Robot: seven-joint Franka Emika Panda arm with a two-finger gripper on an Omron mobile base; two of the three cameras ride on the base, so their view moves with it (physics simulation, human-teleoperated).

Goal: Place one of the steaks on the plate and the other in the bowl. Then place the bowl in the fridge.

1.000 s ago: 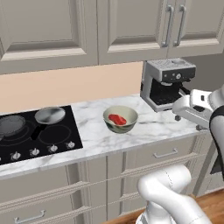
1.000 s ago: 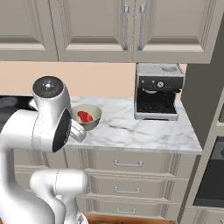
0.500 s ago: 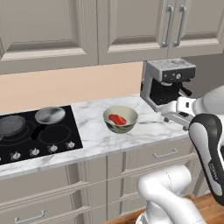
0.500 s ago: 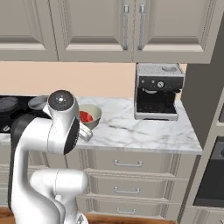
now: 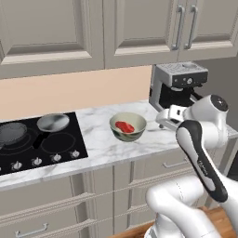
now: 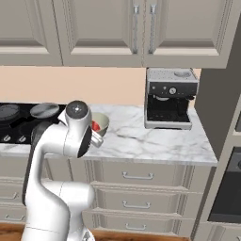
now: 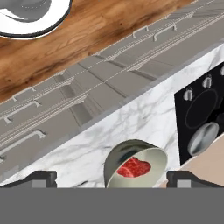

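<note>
Now the steak (image 5: 124, 126) lies in the bowl (image 5: 128, 126); the spread, empty tool (image 7: 111, 177) must next grip its rim for the fridge.

And there's the arm (image 5: 200, 153), glossy white all over, built from fat rounded links like smooth tubing. A dark band runs down the side of one link, and the wrist ends in a dark round cap with a small light mark at its centre. At the tip, the claw (image 7: 112, 177) shows two small dark, blocky fingertips (image 7: 41, 177).
</note>
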